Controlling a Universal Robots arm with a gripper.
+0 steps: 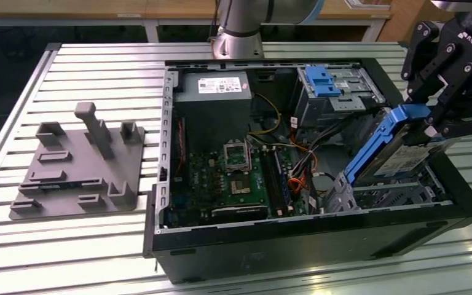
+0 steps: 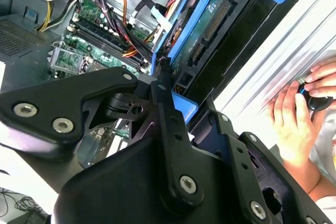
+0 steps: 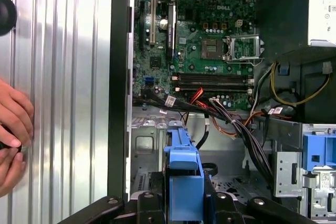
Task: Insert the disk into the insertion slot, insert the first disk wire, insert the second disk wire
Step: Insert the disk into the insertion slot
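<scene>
My gripper (image 1: 429,123) is shut on the disk (image 1: 393,155), a silver drive in a bright blue carrier frame. I hold it on edge and tilted over the open computer case's near corner on the exterior view's right. Its lower end reaches into the insertion slot (image 1: 400,195), the silver perforated cage there. The first wrist view has the blue carrier (image 3: 183,167) between my fingers (image 3: 145,201), with the cage (image 3: 149,140) beyond it. In the second wrist view the disk (image 2: 210,27) shows its green circuit side. A bundle of black and orange wires (image 3: 236,124) lies loose beside the slot.
A taller grey bay with a blue latch (image 1: 333,86) stands behind the slot. The motherboard (image 1: 228,178) and power supply (image 1: 213,86) fill the case. A grey fixture plate (image 1: 72,166) lies on the slatted table. A person's hands (image 2: 294,121) rest beside the case.
</scene>
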